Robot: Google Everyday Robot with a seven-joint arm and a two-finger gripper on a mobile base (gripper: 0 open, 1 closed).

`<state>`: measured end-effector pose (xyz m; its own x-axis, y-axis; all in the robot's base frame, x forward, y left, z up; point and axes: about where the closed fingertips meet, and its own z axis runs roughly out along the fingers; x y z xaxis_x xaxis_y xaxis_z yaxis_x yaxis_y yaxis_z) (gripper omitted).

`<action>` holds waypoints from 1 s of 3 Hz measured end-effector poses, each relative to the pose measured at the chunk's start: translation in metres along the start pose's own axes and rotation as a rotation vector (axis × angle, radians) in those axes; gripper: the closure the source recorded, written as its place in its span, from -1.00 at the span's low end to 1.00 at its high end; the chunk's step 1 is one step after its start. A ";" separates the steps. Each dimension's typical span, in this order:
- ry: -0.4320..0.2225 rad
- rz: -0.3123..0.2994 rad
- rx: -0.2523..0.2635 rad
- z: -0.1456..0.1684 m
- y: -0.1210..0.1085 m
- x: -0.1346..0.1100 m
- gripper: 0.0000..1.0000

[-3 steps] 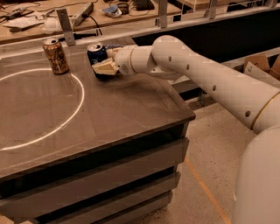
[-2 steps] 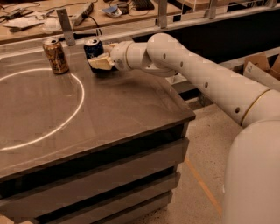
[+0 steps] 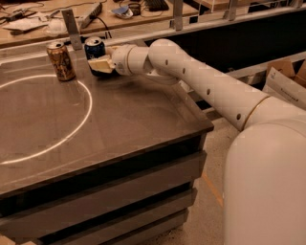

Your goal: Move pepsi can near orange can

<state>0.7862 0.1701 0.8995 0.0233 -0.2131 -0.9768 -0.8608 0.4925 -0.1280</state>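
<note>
The pepsi can [image 3: 94, 49], dark blue with a silver top, stands upright at the far edge of the dark table [image 3: 110, 119]. My gripper [image 3: 99, 64] is shut on the pepsi can, its pale fingers [image 3: 100, 64] wrapping the can's lower half from the right. The orange can [image 3: 60, 61], brownish-orange with dark markings and a silver top, stands upright a short way left of the pepsi can. The two cans are apart, with a small gap between them. My white arm reaches in from the right.
A white circle line [image 3: 71, 129] is marked on the table's left part, and the orange can stands by its far edge. A metal post [image 3: 71, 28] rises behind the cans. A cluttered bench [image 3: 57, 14] lies beyond. Cardboard boxes [image 3: 284, 79] sit at the right.
My gripper has slid the pepsi can leftward along the table's far edge, closer to the orange can. The orange can has not moved.
</note>
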 end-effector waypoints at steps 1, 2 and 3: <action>0.001 0.032 -0.025 0.021 0.006 0.001 1.00; 0.027 0.058 -0.063 0.038 0.016 0.005 0.73; 0.068 0.074 -0.098 0.049 0.026 0.013 0.11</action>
<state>0.7891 0.2216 0.8754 -0.0740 -0.2373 -0.9686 -0.9045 0.4250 -0.0350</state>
